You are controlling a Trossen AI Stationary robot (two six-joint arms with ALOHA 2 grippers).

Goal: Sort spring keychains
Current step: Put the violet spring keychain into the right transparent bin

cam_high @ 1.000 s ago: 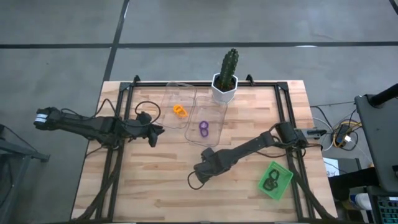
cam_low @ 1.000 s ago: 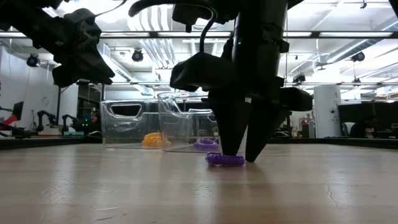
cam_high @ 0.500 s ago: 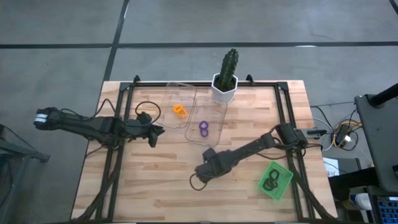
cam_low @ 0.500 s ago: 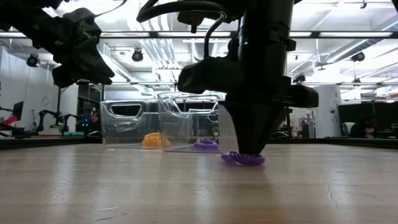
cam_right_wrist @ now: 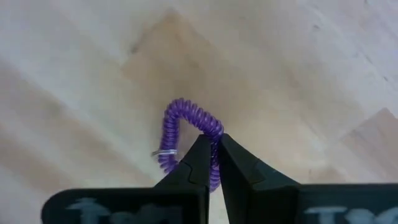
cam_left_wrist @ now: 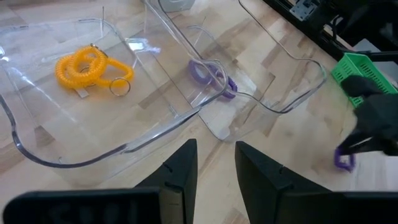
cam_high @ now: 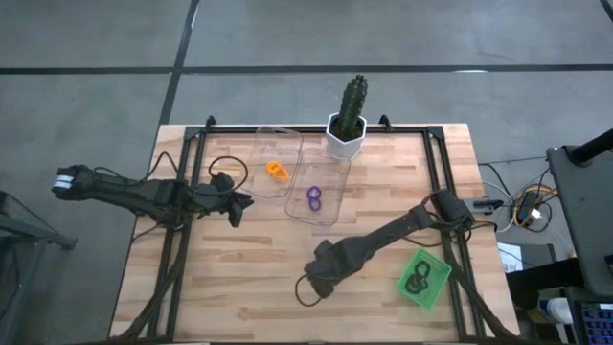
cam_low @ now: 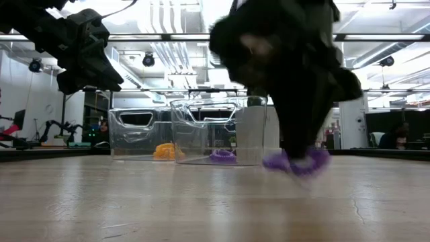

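Observation:
A purple spring keychain (cam_right_wrist: 185,132) hangs just above the wooden table near its middle front, with my right gripper (cam_right_wrist: 214,144) shut on it; the low view shows it blurred (cam_low: 297,161) under the dark gripper (cam_low: 295,81). In the high view the gripper (cam_high: 322,272) hides it. My left gripper (cam_left_wrist: 214,169) hovers open over the table's left part (cam_high: 237,206), holding nothing. An orange keychain (cam_high: 277,171) lies in the left clear tray (cam_high: 268,144), a purple one (cam_high: 315,199) in the right clear tray (cam_high: 330,172), and black ones (cam_high: 415,281) in the green basket (cam_high: 436,273). My right gripper pinches one side of the purple coil loop (cam_right_wrist: 213,130) between its two fingers (cam_right_wrist: 198,163). The fingers come from above, pointing down. The rest of the loop, with its small metal ring (cam_right_wrist: 163,153), sticks out beside the fingers, clear of the table by a little.
A potted cactus (cam_high: 348,120) stands at the far edge behind the clear trays. A black frame (cam_high: 436,163) runs round the work area. Cables trail beside both arms. Bare wood lies in front of my left gripper and along the near edge.
My right gripper has shut on the purple keychain that lay on the table, then moved toward the near edge and up a little, rolling slightly. The keychain has come off the wood with it.

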